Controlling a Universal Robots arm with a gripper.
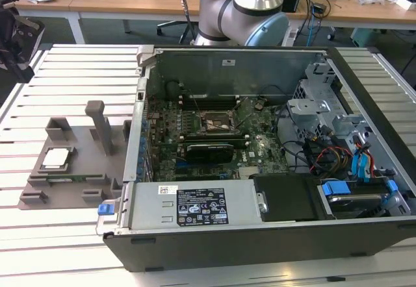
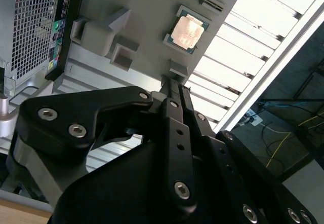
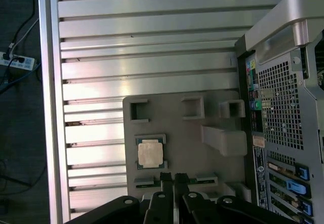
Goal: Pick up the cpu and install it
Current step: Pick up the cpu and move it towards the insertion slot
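The cpu point(image 1: 55, 158), a small silvery square chip, lies flat in a recess of the grey holder plate point(image 1: 84, 170) on the exterior view's left, beside the open computer case point(image 1: 260, 228). Both wrist views look down on the cpu point(image 3: 150, 153) point(image 2: 188, 30) lying on the holder plate point(image 3: 182, 133) point(image 2: 142, 11). My gripper point(image 3: 173, 175) point(image 2: 171, 79) hangs well above the plate, near the cpu's edge of it. Its black fingers are shut together with nothing between them. Inside the case the dark square socket point(image 1: 218, 123) sits on the green motherboard.
Upright posts point(image 1: 101, 126) and small blocks rise from the holder plate. The case walls, drive cage point(image 1: 322, 115) and cables point(image 1: 338, 154) crowd the exterior view's right. The slatted aluminium table point(image 1: 78, 73) lies under everything. My arm's base point(image 1: 244, 11) stands behind the case.
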